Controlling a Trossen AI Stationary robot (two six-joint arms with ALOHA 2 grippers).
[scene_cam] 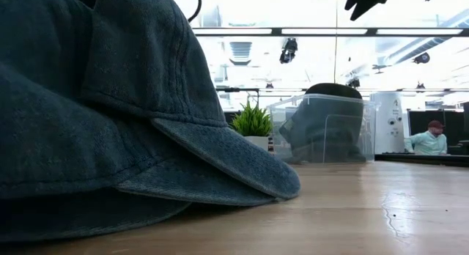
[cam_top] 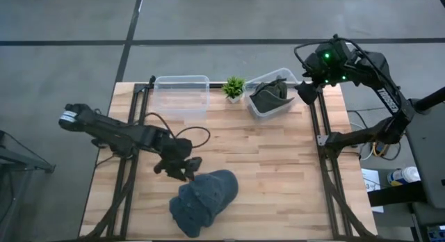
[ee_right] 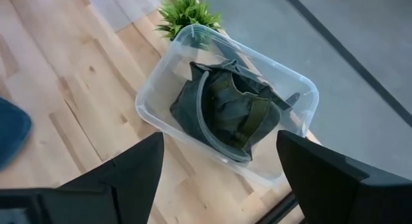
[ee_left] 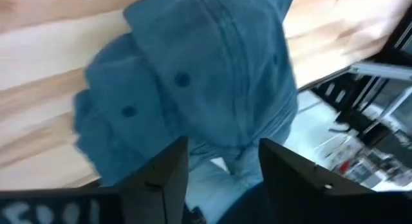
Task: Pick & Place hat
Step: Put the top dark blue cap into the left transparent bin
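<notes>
Blue denim hats (cam_top: pixel 203 198) lie stacked on the table near its near edge, and they fill the left of the low view (scene_cam: pixel 110 108). In the left wrist view two small eyelets show on the denim hats (ee_left: pixel 212 69). My left gripper (cam_top: pixel 182 168) is at the stack's far-left edge. It is open, with its fingers by the nearest hat edge (ee_left: pixel 225 150). A dark green hat (ee_right: pixel 225 111) lies in a clear bin (cam_top: pixel 272 94) at the far edge. My right gripper (ee_right: pixel 219 179) hovers open above and beside that bin. My left gripper's open fingers (ee_left: pixel 170 172) are at the blue hat's edge (ee_left: pixel 225 150), coming slanting down from the table's far-left side. I cannot tell whether they touch it. The hats lie flat on the table.
An empty clear bin (cam_top: pixel 182 92) and a small potted plant (cam_top: pixel 234 87) stand at the far edge, left of the bin with the green hat. Bare wood (cam_top: pixel 278 165) lies in the table's middle and right. A person (scene_cam: pixel 432 141) sits far behind the table.
</notes>
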